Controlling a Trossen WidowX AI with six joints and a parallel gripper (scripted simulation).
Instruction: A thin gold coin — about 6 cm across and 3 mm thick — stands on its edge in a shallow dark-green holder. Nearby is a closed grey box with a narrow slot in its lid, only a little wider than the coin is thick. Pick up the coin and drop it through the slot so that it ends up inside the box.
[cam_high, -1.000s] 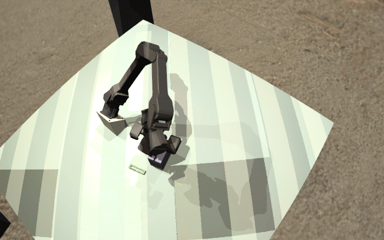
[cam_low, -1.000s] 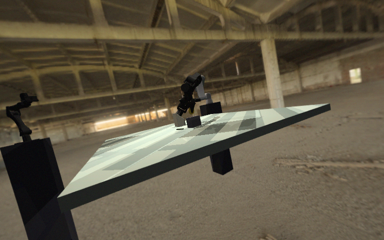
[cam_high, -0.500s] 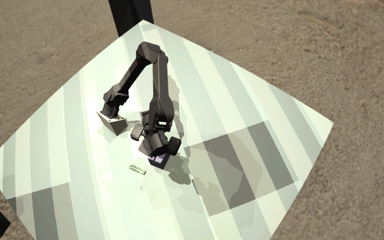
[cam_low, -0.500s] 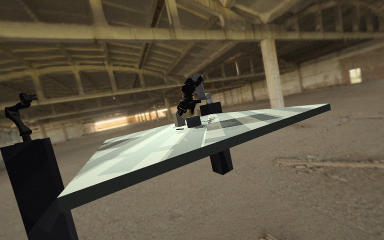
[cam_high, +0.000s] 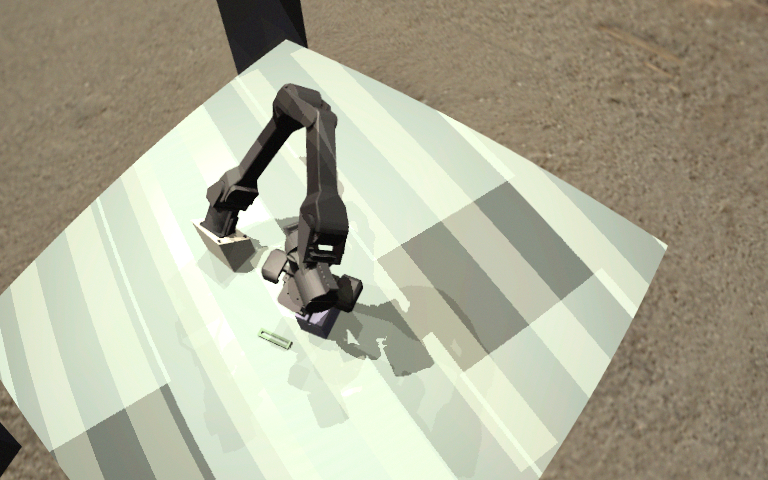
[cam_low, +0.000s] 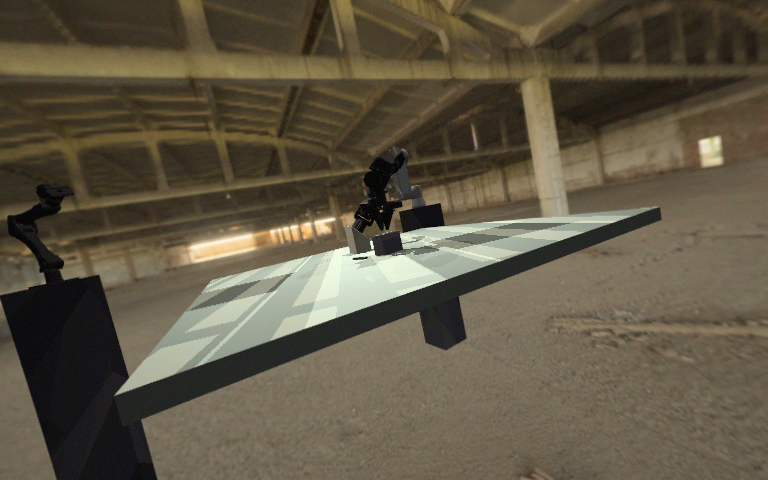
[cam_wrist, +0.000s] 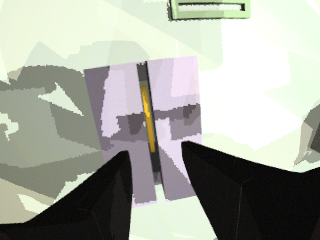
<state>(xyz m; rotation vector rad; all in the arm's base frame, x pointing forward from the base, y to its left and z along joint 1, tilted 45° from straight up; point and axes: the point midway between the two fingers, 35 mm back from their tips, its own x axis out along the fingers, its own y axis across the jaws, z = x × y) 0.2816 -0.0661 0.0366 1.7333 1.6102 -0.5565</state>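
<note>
While the claw (cam_wrist: 156, 160) hangs directly above the grey box (cam_wrist: 176, 87), its two dark fingers stand partly apart and grip nothing: released. Between and just beyond the fingertips, the gold coin (cam_wrist: 147, 122) shows edge-on as a thin yellow sliver inside the dark slot (cam_wrist: 144, 80) of the lid, clear of both fingers, with only a narrow strip of it visible. How deep it sits cannot be told. The slot runs straight away from the claw, in line with the gap between the fingers. Farther out beyond the box, and a little to the right, the green holder (cam_wrist: 210, 7) lies flat on the pale striped table (cam_wrist: 267, 94) with its groove bare. From the top view the wrist covers most of the box (cam_high: 318, 324), and the holder (cam_high: 275, 339) lies just beside it.
</note>
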